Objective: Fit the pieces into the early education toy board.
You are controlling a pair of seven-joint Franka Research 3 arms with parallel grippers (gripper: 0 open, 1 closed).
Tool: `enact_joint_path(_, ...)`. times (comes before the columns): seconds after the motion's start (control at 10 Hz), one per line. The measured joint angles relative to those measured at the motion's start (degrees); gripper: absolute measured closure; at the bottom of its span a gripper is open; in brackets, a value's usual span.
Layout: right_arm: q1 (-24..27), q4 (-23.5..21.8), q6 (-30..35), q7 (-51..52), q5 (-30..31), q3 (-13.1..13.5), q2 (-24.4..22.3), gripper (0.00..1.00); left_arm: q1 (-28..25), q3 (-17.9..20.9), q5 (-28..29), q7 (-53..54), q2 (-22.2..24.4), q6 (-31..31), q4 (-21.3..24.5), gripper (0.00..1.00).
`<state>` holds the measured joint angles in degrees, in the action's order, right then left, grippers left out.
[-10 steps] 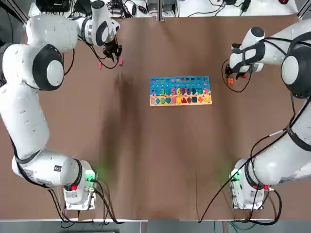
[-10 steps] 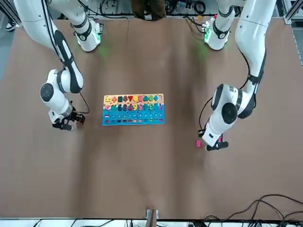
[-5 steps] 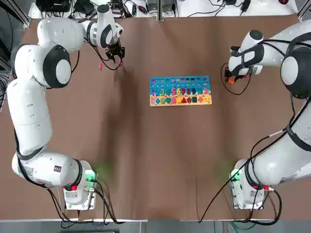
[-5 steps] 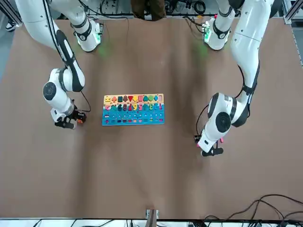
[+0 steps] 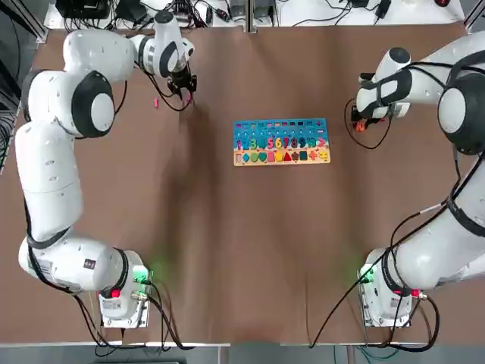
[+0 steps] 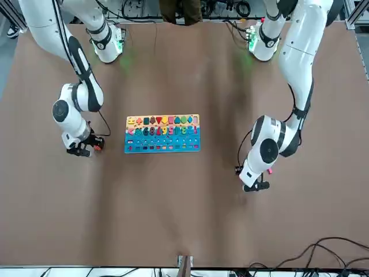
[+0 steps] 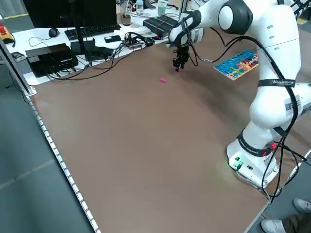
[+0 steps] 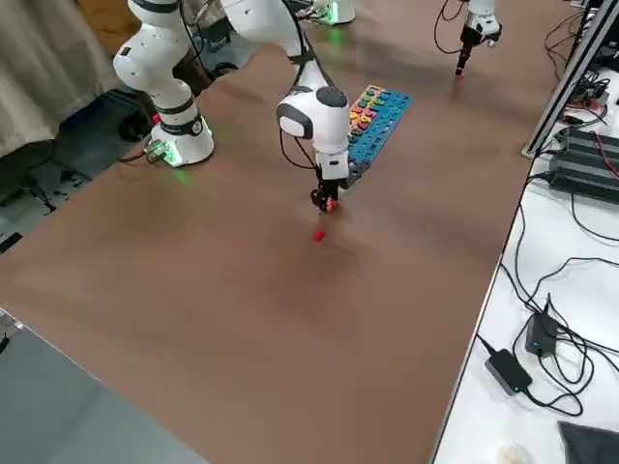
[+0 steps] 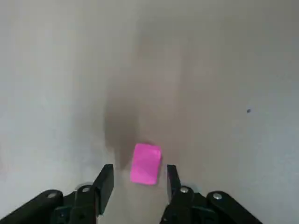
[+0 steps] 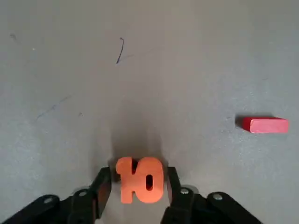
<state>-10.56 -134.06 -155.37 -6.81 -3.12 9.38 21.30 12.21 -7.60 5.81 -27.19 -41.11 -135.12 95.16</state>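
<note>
The early education toy board (image 5: 280, 141) (image 6: 162, 134) lies flat at the table's middle, blue with a pale strip of coloured shapes. My left gripper (image 5: 184, 89) (image 9: 139, 171) is down at the far left. It is open, with a pink piece (image 9: 145, 163) flat between its fingers and a gap on each side. A second pink piece (image 5: 156, 103) (image 7: 163, 80) lies a little further left. My right gripper (image 5: 362, 121) (image 10: 138, 175) is low beside the board's right end. It is open, its fingers close on either side of an orange "10" piece (image 10: 139, 180). A red bar piece (image 10: 265, 125) (image 8: 319, 234) lies nearby.
Brown table surface (image 5: 242, 250) stretches wide between the board and the arm bases. Cables, a keyboard and electronics (image 7: 73, 46) sit on a white bench beyond the far edge. A power brick and wires (image 8: 542, 338) lie past the right edge.
The left gripper shifted over the pink piece and its jaws spread wider. The right gripper's fingers drew in towards the orange "10" piece.
</note>
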Motion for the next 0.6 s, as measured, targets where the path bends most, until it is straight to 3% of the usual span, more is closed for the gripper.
enact_joint_path(0.6, 0.0, -0.1, 0.0, 0.0, 0.0, 0.0, -0.5, 0.49, 0.0, 0.0, 1.1, 1.3, -1.4, 0.0, -1.0, 0.49)
